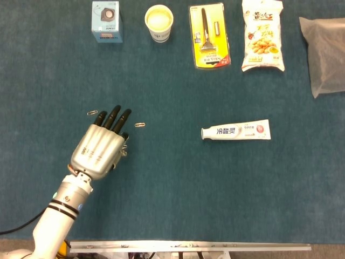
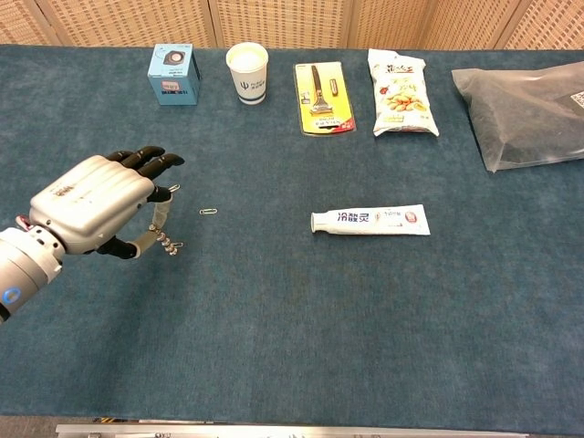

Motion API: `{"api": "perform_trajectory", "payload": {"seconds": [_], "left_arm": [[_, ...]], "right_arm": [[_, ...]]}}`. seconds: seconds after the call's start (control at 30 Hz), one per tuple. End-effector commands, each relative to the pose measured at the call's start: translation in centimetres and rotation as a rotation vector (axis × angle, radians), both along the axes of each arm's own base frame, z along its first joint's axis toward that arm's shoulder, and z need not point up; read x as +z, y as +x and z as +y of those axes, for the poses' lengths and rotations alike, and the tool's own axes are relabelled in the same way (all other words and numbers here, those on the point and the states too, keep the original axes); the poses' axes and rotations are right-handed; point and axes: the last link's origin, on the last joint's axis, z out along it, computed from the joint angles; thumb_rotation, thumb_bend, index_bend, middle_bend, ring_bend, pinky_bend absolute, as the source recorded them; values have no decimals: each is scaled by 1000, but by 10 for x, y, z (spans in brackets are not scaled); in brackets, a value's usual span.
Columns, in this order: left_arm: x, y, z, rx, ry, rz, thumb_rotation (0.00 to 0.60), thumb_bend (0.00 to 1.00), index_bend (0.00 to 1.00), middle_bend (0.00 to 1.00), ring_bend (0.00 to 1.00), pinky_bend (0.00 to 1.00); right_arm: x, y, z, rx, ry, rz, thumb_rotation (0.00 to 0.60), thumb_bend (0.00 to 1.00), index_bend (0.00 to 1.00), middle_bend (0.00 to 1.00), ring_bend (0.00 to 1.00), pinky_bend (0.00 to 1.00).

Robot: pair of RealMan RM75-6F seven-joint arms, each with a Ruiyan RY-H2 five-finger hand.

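My left hand hovers palm down over the blue cloth, fingers stretched out and apart, holding a small beaded metal piece. Several small paper clips lie around it. One paper clip shows just left of the fingertips, another paper clip lies just right of them. In the chest view a further clip lies by the thumb and one clip peeks out under the fingertips. A white toothpaste tube lies to the right, mid-table. My right hand is not visible.
Along the far edge stand a blue box, a paper cup, a yellow razor pack, a snack bag and a grey plastic bag.
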Motion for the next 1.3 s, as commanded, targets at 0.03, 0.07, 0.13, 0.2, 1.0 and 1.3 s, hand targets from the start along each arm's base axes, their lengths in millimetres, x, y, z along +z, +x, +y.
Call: {"api": "perform_trajectory", "payload": {"seconds": [0.03,0.07,0.13,0.2,1.0,1.3], "left_arm": [[-4,0,4,2,0,6,600,375,552,91,0,154],[-5,1,6,5,0,7,600,375,552,91,0,154],[-7,0,9,8,1,10,600,375,552,91,0,154],[-9,0,12,11,1,12,600,375,552,91,0,154],[-9,-3,28,36,26,19,600,375,552,91,0,154],[-6,-14,49,99,62,29,600,375,552,91,0,154]], "right_arm": [[0,0,0,1,0,0,600,329,248,167,137,326],[0,0,0,1,0,-1,600,329,248,167,137,326],[1,0,0,1,-1,-1,600,329,248,167,137,326],[1,0,0,0,-2,-2,600,330,248,167,137,326],[1,0,0,-3,0,-3,600,329,248,167,137,326],[1,-1,0,-7,0,-5,600,329,248,167,137,326]]}}
